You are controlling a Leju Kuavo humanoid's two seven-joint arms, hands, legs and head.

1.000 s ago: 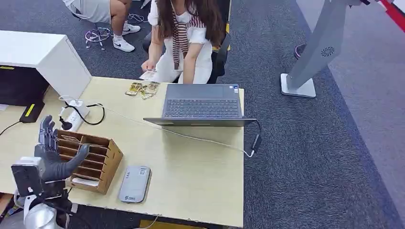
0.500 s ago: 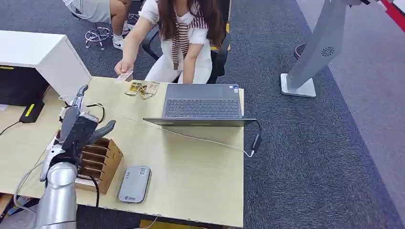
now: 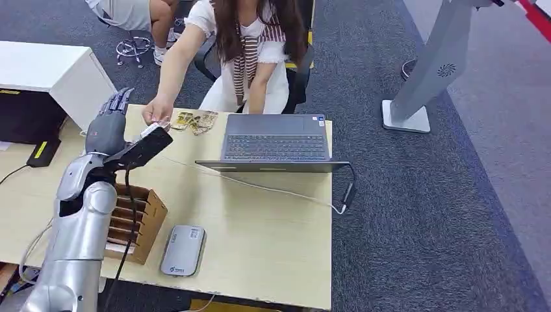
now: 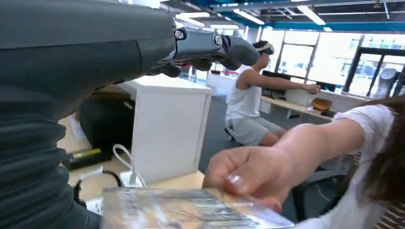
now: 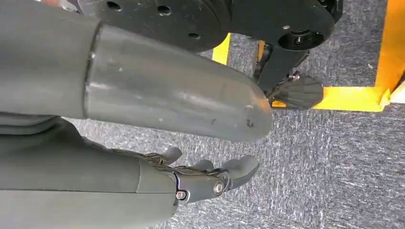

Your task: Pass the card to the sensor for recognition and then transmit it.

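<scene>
Left hand (image 3: pixel 115 133) spread empty beside person's hand (image 3: pixel 158 110); card (image 4: pixel 191 214) blurred, edge cropped.

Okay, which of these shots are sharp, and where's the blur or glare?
Head view: evenly lit, sharp across the table and laptop. Left wrist view: the card and the person's hand are close and soft, windows behind blown out. Right wrist view: the right hand and carpet fairly sharp.

On the desk I count one open laptop (image 3: pixel 275 140), one grey card sensor (image 3: pixel 183 251), one slotted wooden card rack (image 3: pixel 138 221), one power strip (image 3: pixel 99 159), one small heap of loose cards (image 3: pixel 195 121), with two people (image 3: pixel 247 52) seated beyond it.
</scene>
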